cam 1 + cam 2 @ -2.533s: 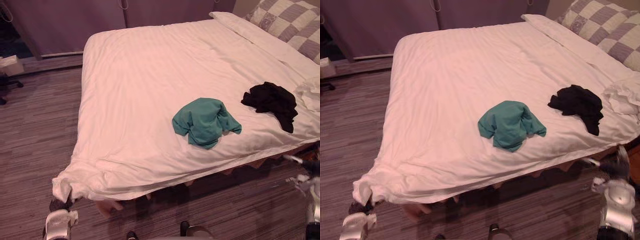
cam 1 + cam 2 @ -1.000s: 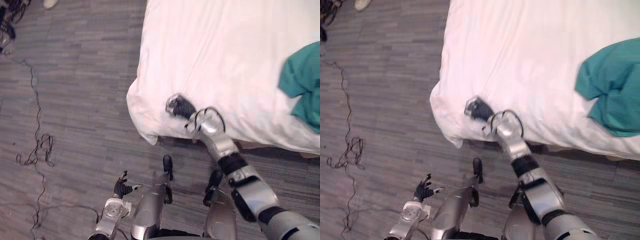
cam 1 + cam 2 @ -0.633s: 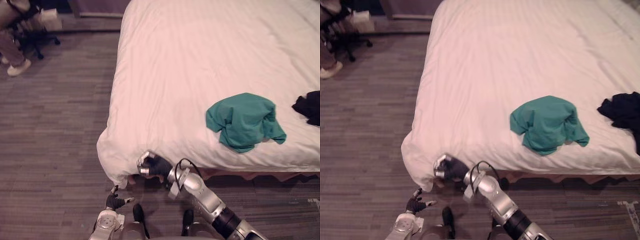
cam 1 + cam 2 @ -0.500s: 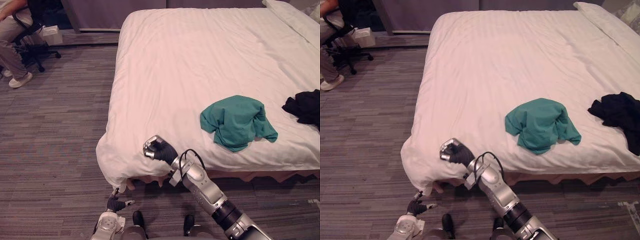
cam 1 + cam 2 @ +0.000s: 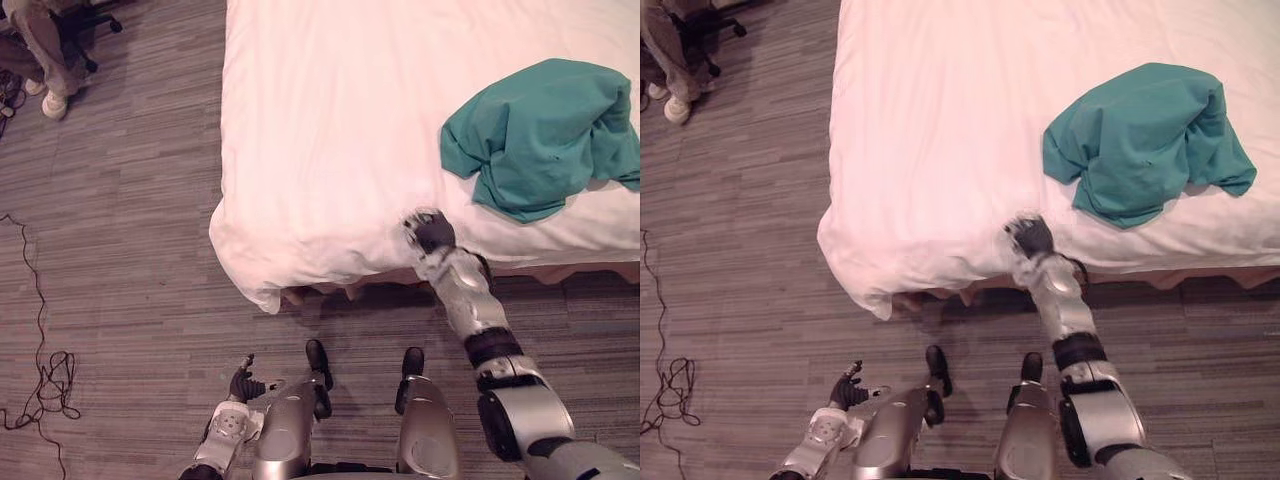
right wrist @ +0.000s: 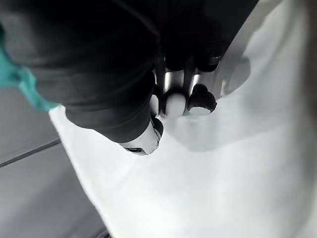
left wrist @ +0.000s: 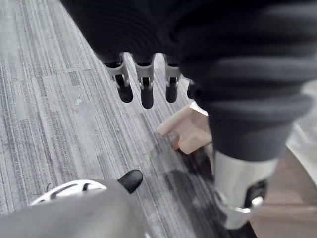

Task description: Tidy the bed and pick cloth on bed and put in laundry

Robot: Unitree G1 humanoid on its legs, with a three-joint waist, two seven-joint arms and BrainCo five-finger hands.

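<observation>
A crumpled teal cloth (image 5: 545, 135) lies on the white duvet (image 5: 330, 130), close to the bed's front edge. My right hand (image 5: 432, 232) rests on the duvet at that edge, just left of and below the teal cloth. In the right wrist view its fingers (image 6: 198, 101) are curled over the white duvet with no cloth between them and the thumb, and a strip of teal cloth (image 6: 20, 82) shows beside the wrist cover. My left hand (image 5: 243, 384) hangs low over the floor in front of the bed, with its fingers (image 7: 143, 84) relaxed and nothing in them.
The duvet's corner (image 5: 262, 290) droops toward the grey striped floor (image 5: 120, 250) at the bed's left front. A pinkish-beige bed skirt hangs under the edge. A person (image 5: 45, 45) sits on a chair at the far left.
The camera has tilted down and shifted. My right hand has moved from the duvet's left front corner rightward along the front edge, ending near the teal cloth. The left hand stays low.
</observation>
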